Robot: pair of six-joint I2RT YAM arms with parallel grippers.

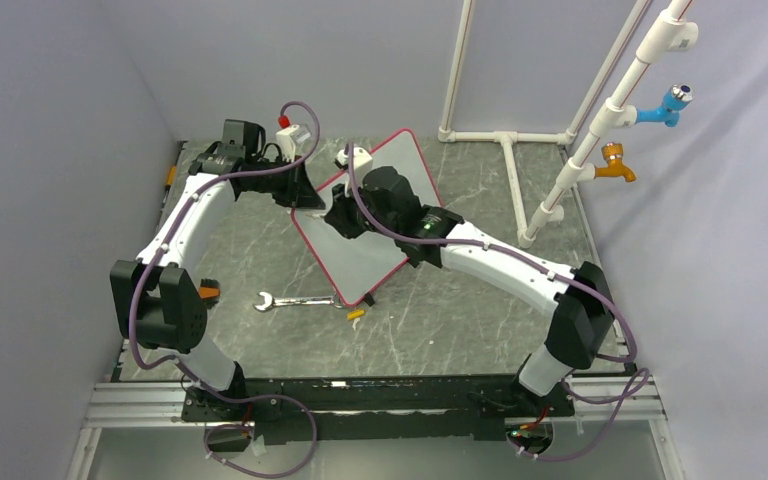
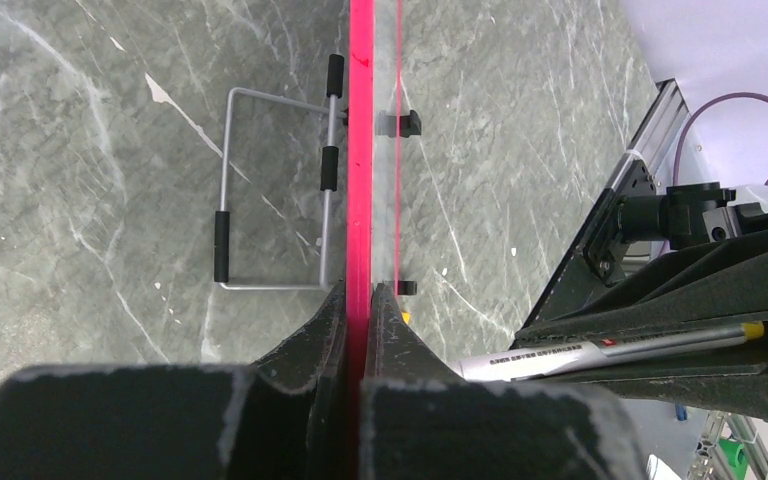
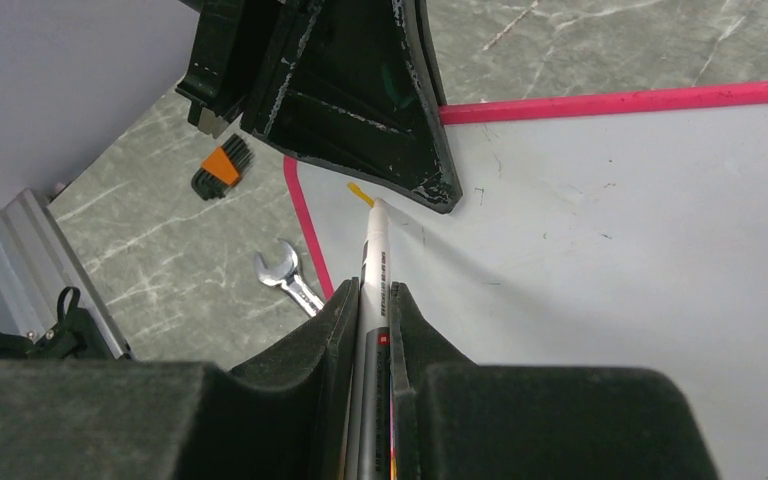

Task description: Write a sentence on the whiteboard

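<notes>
The whiteboard (image 1: 363,255), white with a thin red rim, sits tilted in the middle of the table. My left gripper (image 1: 310,195) is shut on its left rim. In the left wrist view that red rim (image 2: 361,150) runs edge-on between the fingers of the left gripper (image 2: 360,297). My right gripper (image 3: 375,297) is shut on a grey-white marker (image 3: 373,255). The marker's tip hangs close over the whiteboard (image 3: 610,250) near the left gripper's fingers (image 3: 400,150); I cannot tell whether it touches. From above, the right gripper (image 1: 340,215) is over the board's left half.
A wire stand (image 2: 270,200) shows beneath the board. A wrench (image 1: 295,300) and a small yellow piece (image 1: 355,314) lie near the board's front corner. A white pipe frame (image 1: 520,170) with blue and orange taps stands at the back right.
</notes>
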